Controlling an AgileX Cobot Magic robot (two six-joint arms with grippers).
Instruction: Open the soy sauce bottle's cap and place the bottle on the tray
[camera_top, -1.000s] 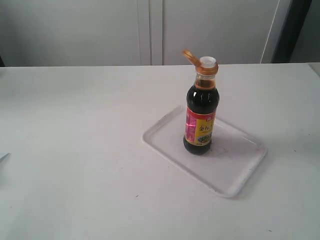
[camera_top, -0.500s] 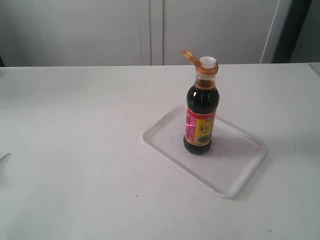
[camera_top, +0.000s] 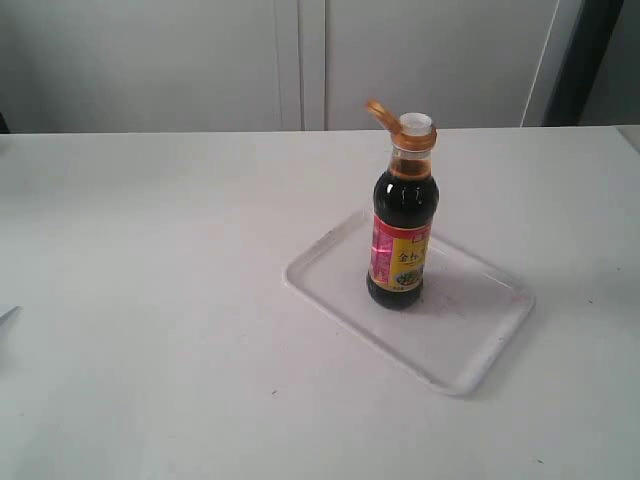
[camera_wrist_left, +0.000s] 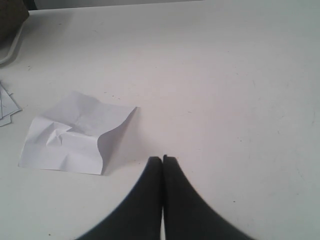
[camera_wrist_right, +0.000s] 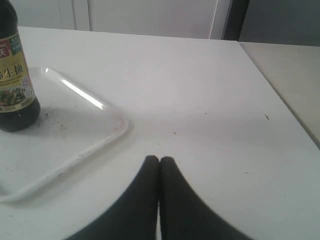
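Observation:
The soy sauce bottle (camera_top: 402, 235) stands upright on the white tray (camera_top: 470, 345) in the exterior view. Its copper-gold cap (camera_top: 377, 112) is flipped open and tilts back to the left of the white pour spout (camera_top: 416, 124). Neither arm shows in the exterior view. In the right wrist view, the bottle (camera_wrist_right: 15, 85) stands on the tray (camera_wrist_right: 85, 147), and my right gripper (camera_wrist_right: 159, 160) is shut and empty over bare table beside the tray's rim. My left gripper (camera_wrist_left: 162, 159) is shut and empty over the table, away from the bottle.
A crumpled white paper sheet (camera_wrist_left: 75, 132) lies on the table close to the left gripper, with more paper edges (camera_wrist_left: 6, 105) beyond it. The table's edge (camera_wrist_right: 280, 95) runs past the right gripper. White cabinet doors (camera_top: 300, 60) stand behind the table.

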